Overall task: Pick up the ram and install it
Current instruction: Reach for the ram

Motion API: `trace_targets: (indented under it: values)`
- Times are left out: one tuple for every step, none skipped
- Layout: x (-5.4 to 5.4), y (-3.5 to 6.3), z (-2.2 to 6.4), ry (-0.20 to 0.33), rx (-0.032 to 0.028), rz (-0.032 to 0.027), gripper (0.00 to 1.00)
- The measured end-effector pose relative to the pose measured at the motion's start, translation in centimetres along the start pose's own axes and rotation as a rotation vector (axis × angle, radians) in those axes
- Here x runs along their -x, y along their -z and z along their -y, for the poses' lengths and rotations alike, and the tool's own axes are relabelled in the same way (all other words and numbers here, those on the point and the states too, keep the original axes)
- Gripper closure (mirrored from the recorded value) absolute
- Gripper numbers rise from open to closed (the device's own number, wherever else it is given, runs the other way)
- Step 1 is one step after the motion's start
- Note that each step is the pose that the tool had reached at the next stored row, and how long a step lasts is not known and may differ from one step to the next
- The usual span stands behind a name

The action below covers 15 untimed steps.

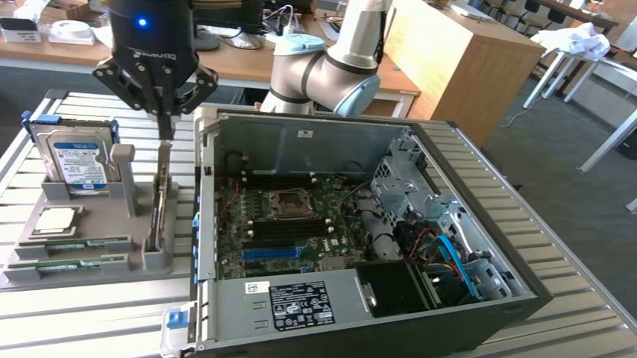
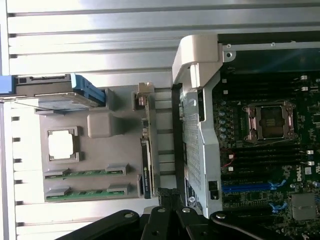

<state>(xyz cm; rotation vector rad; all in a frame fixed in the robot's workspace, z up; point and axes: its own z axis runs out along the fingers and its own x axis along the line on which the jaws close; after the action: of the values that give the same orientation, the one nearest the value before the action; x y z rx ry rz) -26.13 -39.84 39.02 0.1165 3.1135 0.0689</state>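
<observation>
Nearest the exterior camera is the power supply [image 1: 298, 302] with its white label, at the near wall of the open case [image 1: 298, 145]. Case lies on its side on a slatted table [image 1: 557, 328], board [image 1: 289, 224] facing up.

Tray [image 1: 100, 203] sits just beside the case, on the exterior view's left. On it:
- drive [image 1: 77, 160], upright at the far end
- processor [image 1: 55, 220], flat, nearer
- two ram sticks [image 1: 70, 242] [image 1: 70, 262], flat at the near edge
- an expansion card, on its long edge in a holder, running near to far along the tray side closest to the case. The wrist view has it edge-on [image 2: 145, 165], seated between its posts.

Gripper [image 1: 164, 112] hangs over the far end of the expansion card, tips pointing down at it. Claw state: shut. It does not touch the card; the wrist view looks down from well above the tray, which suggests a gap.

Progress, as I judge it:
- Not done: gripper lined up above the ram.
- Not done: pick-up, since the ram sits in its holder, not lifted.
- Not done: install. The dark memory slots [image 1: 298, 233] beside the socket [image 1: 289, 200] look bare, as far as can be made out.

Early stage; both named steps remain.
</observation>
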Motion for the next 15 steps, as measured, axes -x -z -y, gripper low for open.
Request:
trace_targets:
  values:
    - [-0.2,0.0,0.01,0.0,0.0,0.0,0.9]
    - [-0.3,0.01,0.02,0.0,0.0,0.0,0.9]
    - [-0.5,0.01,0.04,0.0,0.0,0.0,0.9]
    - [-0.6,0.01,0.05,0.0,0.0,0.0001,0.9]
    - [-0.8,0.01,0.06,0.0,0.0,0.0,0.9]
    - [-0.9,0.02,0.07,0.0,0.0,0.0,0.9]
    - [-1.1,0.02,0.08,0.0,-0.0001,0.0,0.9]
    - [-1.2,0.02,0.09,0.0,0.0,0.0,0.9]
    - [-1.4,0.01,0.1,0.0,0.0001,0.0,0.9]
    - [-1.5,0.02,0.11,0.0,0.0,0.0,0.9]
    - [-1.7,0.02,0.13,0.0,-0.0001,0.0,0.9]
    - [-1.8,0.02,0.14,0.0,-0.0001,0.0,0.9]
    - [-2.0,0.02,0.15,0.0,0.0,0.0,0.9]
    - [-2.1,0.02,0.16,0.0,0.0,0.0,0.9]
    - [-2.3,0.01,0.17,0.0,0.0,0.0,0.9]
